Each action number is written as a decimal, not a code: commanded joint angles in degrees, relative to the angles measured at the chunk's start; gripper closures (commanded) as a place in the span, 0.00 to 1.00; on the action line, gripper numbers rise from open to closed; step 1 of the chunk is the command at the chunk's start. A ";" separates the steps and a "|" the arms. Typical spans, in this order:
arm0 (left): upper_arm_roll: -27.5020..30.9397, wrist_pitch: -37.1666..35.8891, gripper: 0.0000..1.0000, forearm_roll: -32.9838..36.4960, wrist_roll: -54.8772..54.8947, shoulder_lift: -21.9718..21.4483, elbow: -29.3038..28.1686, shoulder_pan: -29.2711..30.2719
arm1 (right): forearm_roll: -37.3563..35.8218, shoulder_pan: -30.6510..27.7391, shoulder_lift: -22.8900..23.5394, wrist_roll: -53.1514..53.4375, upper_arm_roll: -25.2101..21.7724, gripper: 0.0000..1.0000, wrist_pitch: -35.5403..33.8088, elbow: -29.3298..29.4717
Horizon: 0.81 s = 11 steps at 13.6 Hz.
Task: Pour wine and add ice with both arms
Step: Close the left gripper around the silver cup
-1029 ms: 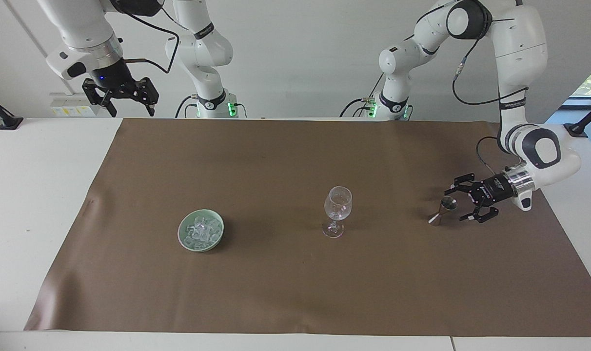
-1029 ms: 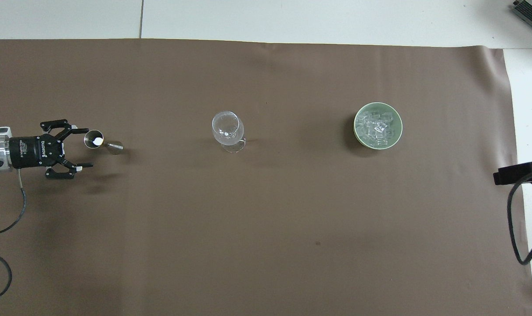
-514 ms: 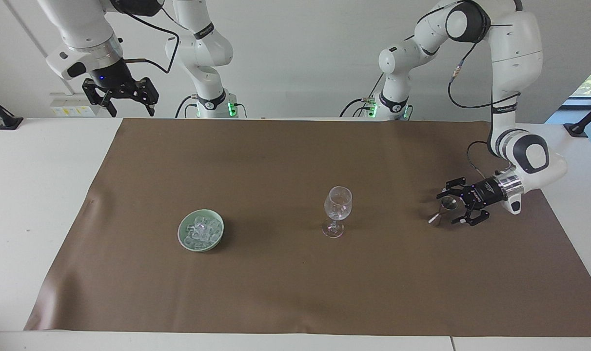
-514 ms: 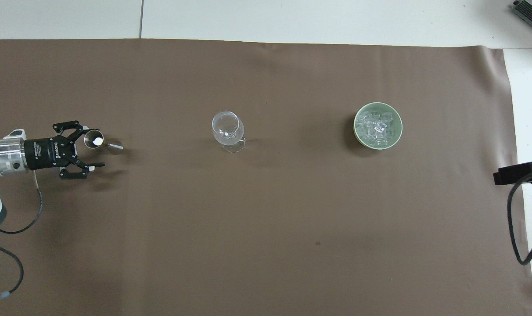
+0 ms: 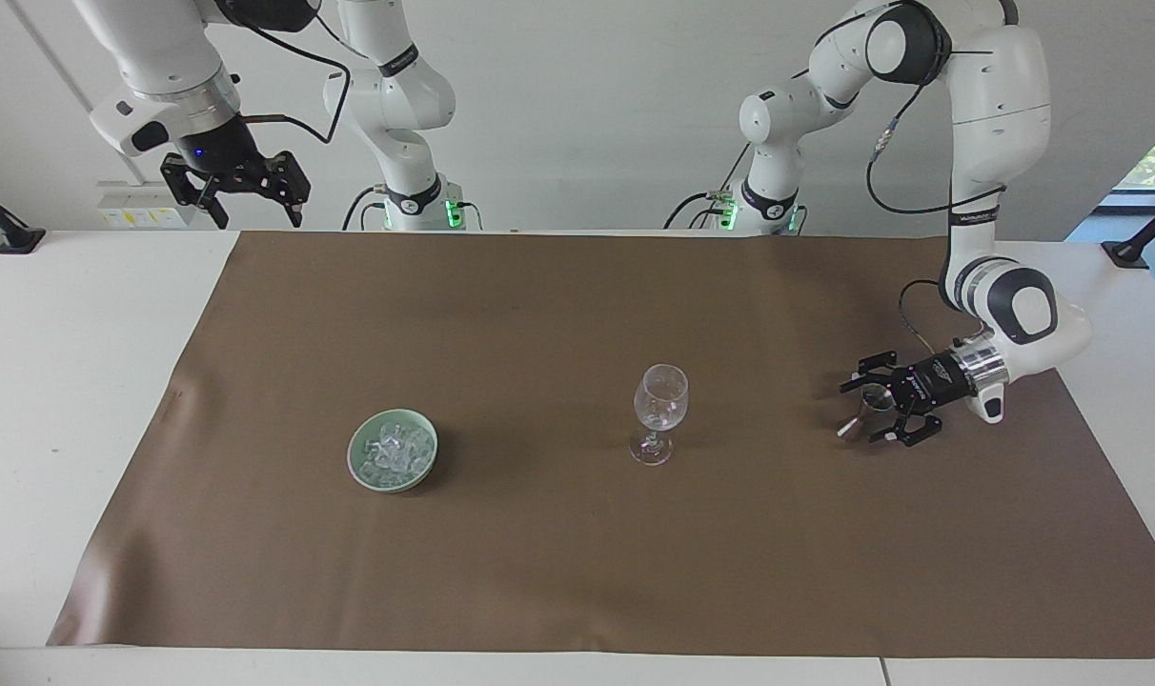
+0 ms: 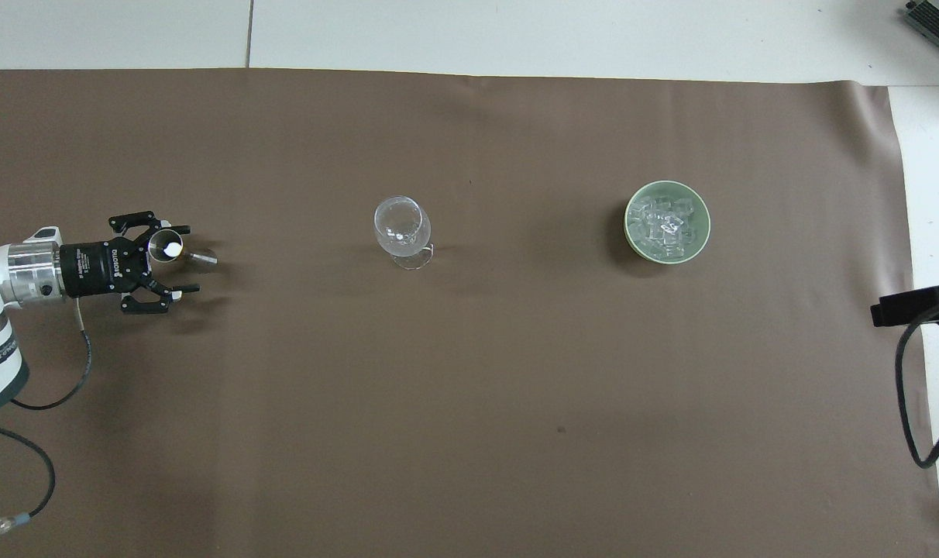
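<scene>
Straddling the metal jigger (image 5: 863, 413), the left claw (image 5: 870, 412) gapes wide, gripping nothing; the right claw (image 5: 253, 200) waits, spread, empty.

The facing camera is looking down from high across the table toward both arm bases, taking in the whole brown mat (image 5: 577, 534) and the wall above it from a moderate distance. The overhead camera is looking forward and steeply down from above the robots' end, framing the mat (image 6: 469, 434) alone and more closely. Both views are sharing the mat, the wine glass (image 5: 660, 412) (image 6: 402, 230), the green bowl (image 5: 393, 451) (image 6: 667, 221) and the metal jigger (image 5: 859, 419) (image 6: 183, 253), turned half a turn between them.
</scene>
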 commanded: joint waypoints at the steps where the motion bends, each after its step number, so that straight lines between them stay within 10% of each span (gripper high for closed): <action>1: 0.36 1.08 0.08 -1.31 0.97 -0.38 -1.13 -0.49 | 0.94 -0.56 -0.21 -1.01 0.27 0.00 0.56 -0.15; 11: 0.36 0.73 0.44 -1.58 0.88 -0.38 -1.04 -0.40 | 0.94 -0.56 -0.21 -1.01 0.27 0.00 0.56 -0.15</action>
